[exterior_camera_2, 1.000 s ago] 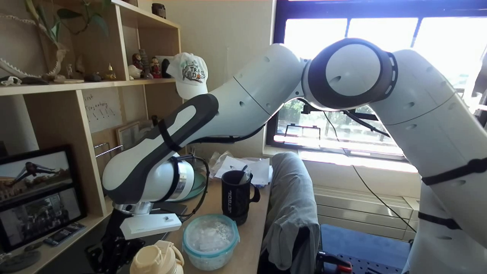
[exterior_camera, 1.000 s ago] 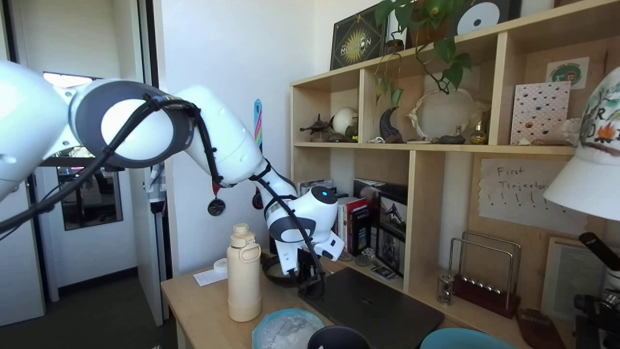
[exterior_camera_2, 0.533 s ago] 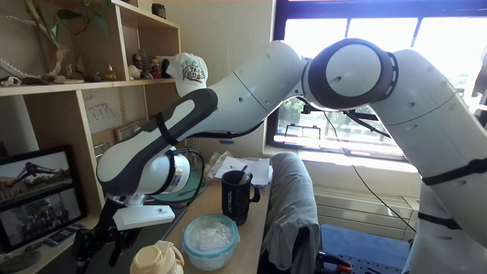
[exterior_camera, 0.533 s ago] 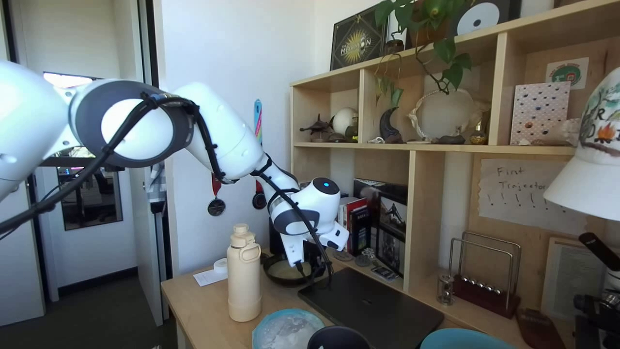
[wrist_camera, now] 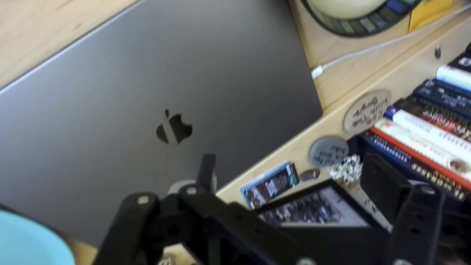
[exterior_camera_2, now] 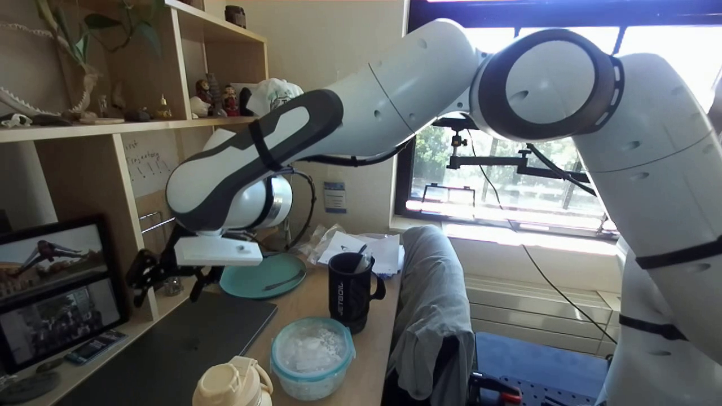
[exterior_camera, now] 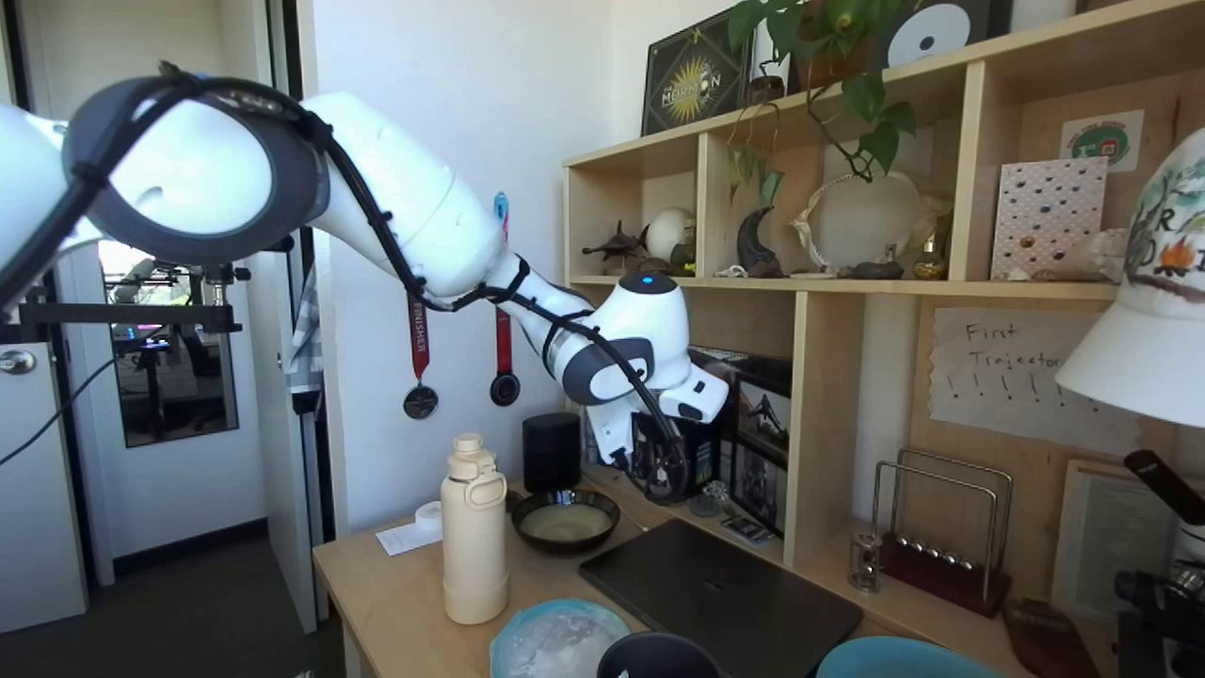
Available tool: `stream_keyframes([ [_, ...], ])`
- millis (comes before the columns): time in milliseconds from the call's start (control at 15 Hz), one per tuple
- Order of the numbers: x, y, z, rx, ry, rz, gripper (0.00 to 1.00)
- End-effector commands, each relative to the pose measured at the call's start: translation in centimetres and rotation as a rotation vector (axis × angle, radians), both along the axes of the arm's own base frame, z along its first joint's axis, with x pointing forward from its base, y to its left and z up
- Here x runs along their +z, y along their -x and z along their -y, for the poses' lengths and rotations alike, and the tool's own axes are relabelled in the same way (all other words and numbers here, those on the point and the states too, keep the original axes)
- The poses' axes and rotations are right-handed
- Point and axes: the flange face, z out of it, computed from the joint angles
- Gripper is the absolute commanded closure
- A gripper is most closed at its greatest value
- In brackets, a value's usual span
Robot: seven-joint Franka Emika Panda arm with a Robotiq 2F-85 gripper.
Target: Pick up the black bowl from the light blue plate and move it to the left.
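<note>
One black bowl (exterior_camera: pixel 565 522) sits on the surface (exterior_camera: pixel 405 595), lower centre in an exterior view, left of the light blue plate (exterior_camera: pixel 908 660), lower right; the move looks done, nothing apparently left, the pincer (wrist_camera: pixel 294 171) wide and empty.

In an exterior view, the camera looks slightly down along the desk (exterior_camera: pixel 400 589) to the white wall (exterior_camera: pixel 508 141) and the open door (exterior_camera: pixel 285 490), with the shelf (exterior_camera: pixel 828 424) on the right and the cap (exterior_camera: pixel 1153 325) near, cut by the edge. In an exterior view, the camera faces almost the opposite way, to the window (exterior_camera_2: pixel 496 206), the shelf being on the left and the cream bottle (exterior_camera_2: pixel 231 383) close below. Both exterior views share the cream bottle, the laptop (exterior_camera: pixel 720 598) and the light blue plate (exterior_camera_2: pixel 254 276). The wrist view looks steeply down on the laptop from quite near, with the gripper (wrist_camera: pixel 290 165) below; it shares the black bowl (exterior_camera: pixel 567 521) with an exterior view.
</note>
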Motion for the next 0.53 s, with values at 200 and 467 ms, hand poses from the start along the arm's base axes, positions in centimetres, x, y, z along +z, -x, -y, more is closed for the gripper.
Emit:
stream_keyframes([
  [200, 7.1, 3.0, 5.3, -0.268, 0.060, 0.058, 0.00],
  [467, 9.1, 5.3, 6.5, -0.379, 0.136, 0.023, 0.00],
])
